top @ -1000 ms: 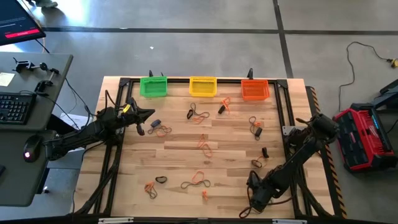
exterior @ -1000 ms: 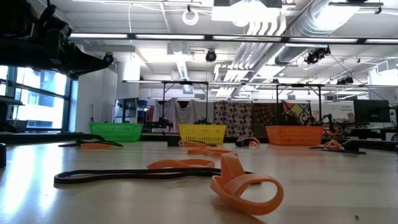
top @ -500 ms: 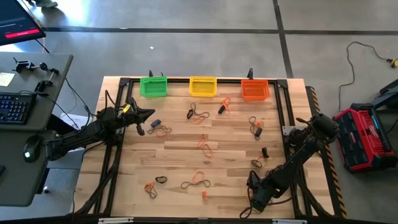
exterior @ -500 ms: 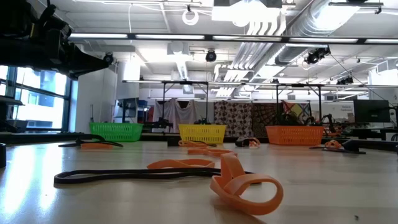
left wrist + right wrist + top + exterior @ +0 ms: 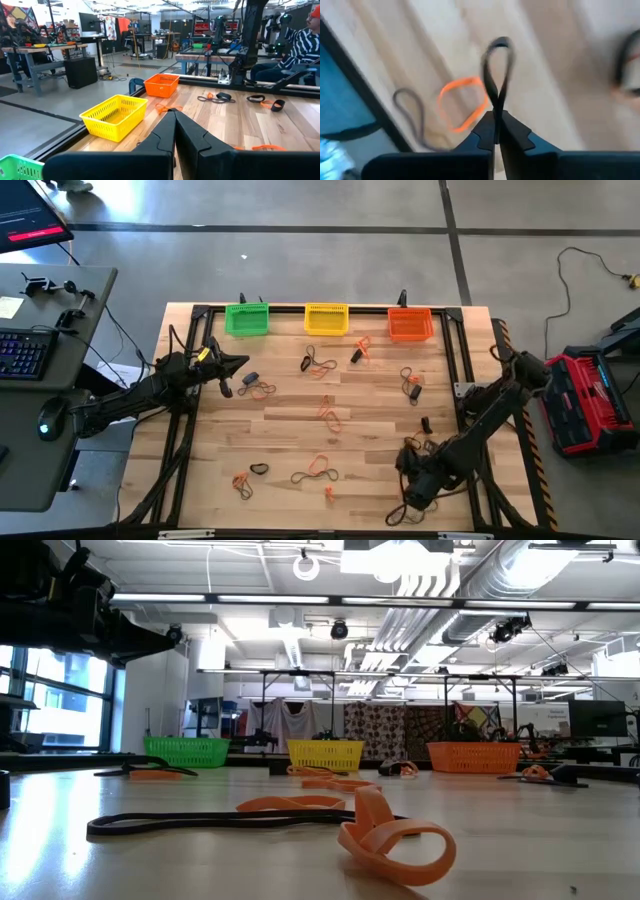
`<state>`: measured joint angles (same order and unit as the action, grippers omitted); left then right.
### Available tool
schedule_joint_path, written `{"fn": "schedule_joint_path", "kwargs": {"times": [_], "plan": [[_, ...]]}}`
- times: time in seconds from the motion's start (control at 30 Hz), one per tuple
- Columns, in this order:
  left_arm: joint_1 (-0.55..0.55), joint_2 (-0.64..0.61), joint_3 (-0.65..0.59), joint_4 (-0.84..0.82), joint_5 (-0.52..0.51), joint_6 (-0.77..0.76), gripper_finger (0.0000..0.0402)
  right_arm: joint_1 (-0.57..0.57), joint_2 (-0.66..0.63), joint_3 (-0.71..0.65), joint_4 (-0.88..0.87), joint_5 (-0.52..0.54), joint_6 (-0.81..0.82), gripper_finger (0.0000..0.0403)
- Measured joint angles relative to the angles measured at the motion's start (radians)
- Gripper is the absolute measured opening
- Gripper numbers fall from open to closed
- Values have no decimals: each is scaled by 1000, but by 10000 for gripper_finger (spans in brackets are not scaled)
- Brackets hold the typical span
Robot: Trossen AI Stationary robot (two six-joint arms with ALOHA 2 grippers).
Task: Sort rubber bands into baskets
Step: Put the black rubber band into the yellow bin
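Three baskets stand along the far edge: green [image 5: 246, 319], yellow [image 5: 326, 319] and orange [image 5: 410, 324]. Several orange and dark rubber bands lie scattered flat on the wooden table [image 5: 370, 400]. My right gripper [image 5: 408, 453] is over the near right part of the table, shut on a black rubber band [image 5: 496, 70]. Below it lie an orange band [image 5: 462, 102] and a dark one [image 5: 412, 112]. My left gripper [image 5: 238, 363] hangs shut and empty over the far left, close to a dark band [image 5: 250, 378]. My right gripper pinches the black band between its two fingers at one end of the loop [image 5: 496, 106]. The fingers point down at the table. The rest of the loop sticks out past the fingertips as a narrow oval; whether its far end touches the wood I cannot tell.
More bands lie at mid table [image 5: 329, 415], near the front [image 5: 318, 468] and on the right [image 5: 411, 385]. In the low view an orange band [image 5: 395, 840] and a long black one [image 5: 200, 822] lie close. A black frame rail [image 5: 462, 360] borders the table.
My right arm has shifted: its elbow has swung toward the far right corner, and its wrist and gripper have drawn back a little toward the table's far edge. My left arm has kept still.
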<state>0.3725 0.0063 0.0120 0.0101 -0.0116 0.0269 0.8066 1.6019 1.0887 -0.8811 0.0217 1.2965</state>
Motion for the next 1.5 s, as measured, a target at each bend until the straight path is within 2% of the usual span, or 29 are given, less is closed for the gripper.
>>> {"fn": "schedule_joint_path", "kwargs": {"times": [0.13, 0.33, 0.53, 0.67, 0.83, 1.17, 1.5], "plan": [[0, 0, 0, 0, 0, -8, 0, -98, -14, 20, -88, 76, -135, 1], [0, 0, 0, 0, 0, -22, 0, -313, -14, 20, -70, 173, -405, 1], [0, 0, 0, 0, 0, -41, 0, -518, -13, 20, 100, 263, -635, 0], [0, 0, 0, 0, 0, -42, 0, -628, -13, 20, 241, 267, -782, 0], [0, 0, 0, 0, -3, -25, 0, -743, -12, 20, 321, 267, -898, 0], [0, 11, 0, 2, -2, -41, 0, -858, -12, 20, 410, 248, -1163, 0], [0, 69, 0, 11, 11, -83, 0, -900, -12, 20, 413, 183, -1177, 0]]}}
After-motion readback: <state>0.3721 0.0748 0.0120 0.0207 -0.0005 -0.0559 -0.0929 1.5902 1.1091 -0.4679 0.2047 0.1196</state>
